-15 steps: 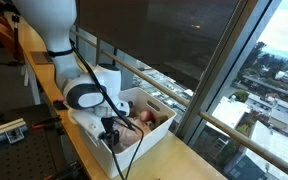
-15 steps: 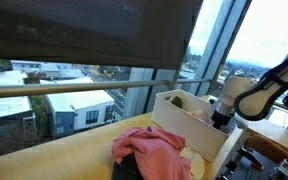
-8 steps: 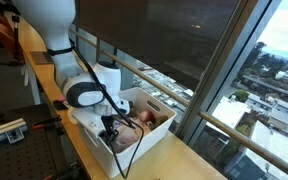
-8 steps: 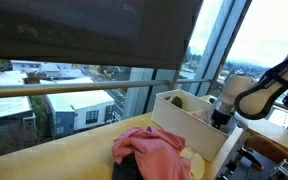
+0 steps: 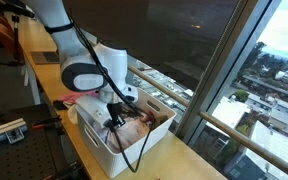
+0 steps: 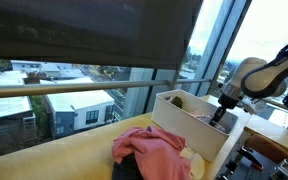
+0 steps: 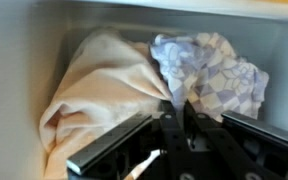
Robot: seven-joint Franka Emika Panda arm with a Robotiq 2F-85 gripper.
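Observation:
My gripper (image 7: 176, 108) reaches down into a white bin (image 7: 14, 60). In the wrist view its two black fingers stand pressed together on a fold of a white and grey-blue checked cloth (image 7: 209, 70). A cream cloth (image 7: 94, 90) lies bunched against the checked one on its left. In both exterior views the gripper (image 5: 115, 118) (image 6: 218, 117) is inside the bin (image 5: 94, 140) (image 6: 184, 125), down at the clothes (image 5: 144, 120).
A pink garment (image 6: 154, 150) lies heaped on a dark one (image 6: 129, 168) on the yellow table (image 5: 174, 160) beside the bin. Tall window panes and a railing (image 5: 169, 85) run close behind the table. Metal clutter (image 5: 4, 130) sits lower down.
The fingers have gone from wide open to shut on the checked cloth. The arm has risen.

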